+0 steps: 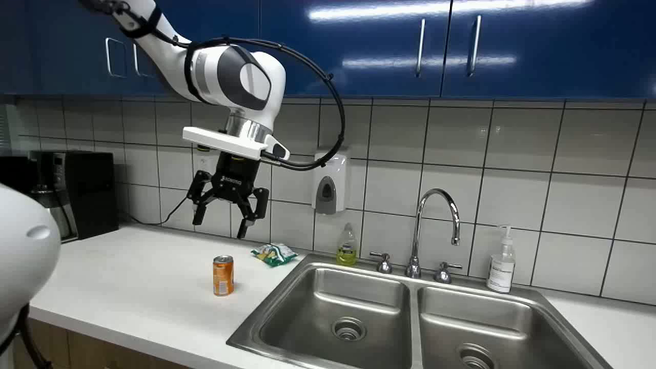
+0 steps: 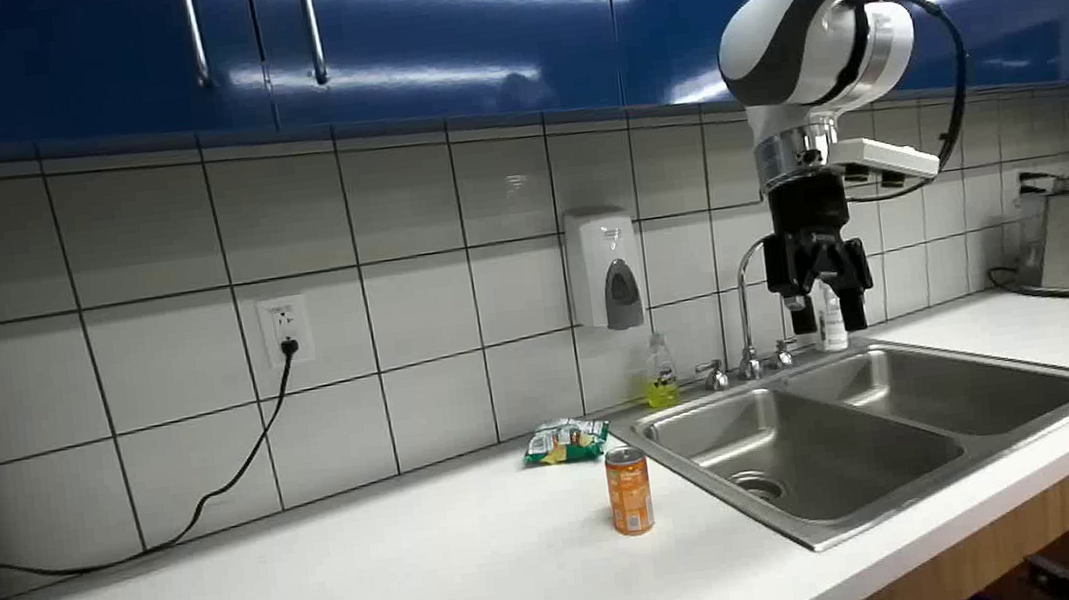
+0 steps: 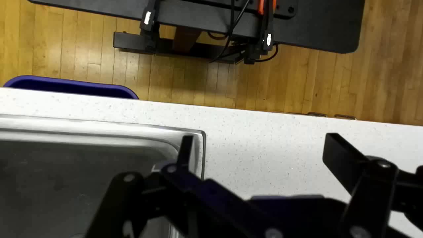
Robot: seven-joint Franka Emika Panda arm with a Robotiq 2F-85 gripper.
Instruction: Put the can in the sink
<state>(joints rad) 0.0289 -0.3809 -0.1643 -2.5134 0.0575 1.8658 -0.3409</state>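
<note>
Fingers (image 3: 342, 162) spread wide with nothing between them, my claw (image 3: 259, 145) hangs clear of the counter (image 1: 128, 277), where the can (image 1: 223, 275) stands upright near the sink (image 1: 277, 303), a snack bag (image 1: 274, 254) lying closer to the wall (image 1: 389, 184). Reaching for the can looks like the step in hand: I should center over it, descend straight and squeeze gently at mid-body, so it neither tips nor dents, then lift high before crossing to the sink.

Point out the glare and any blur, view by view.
In both exterior views, white light streaks glare off the blue cabinets, with fainter highlights in the steel sink; in the wrist view, the open jaws look dark, their closest parts soft, the speckled counter sharper.
</note>
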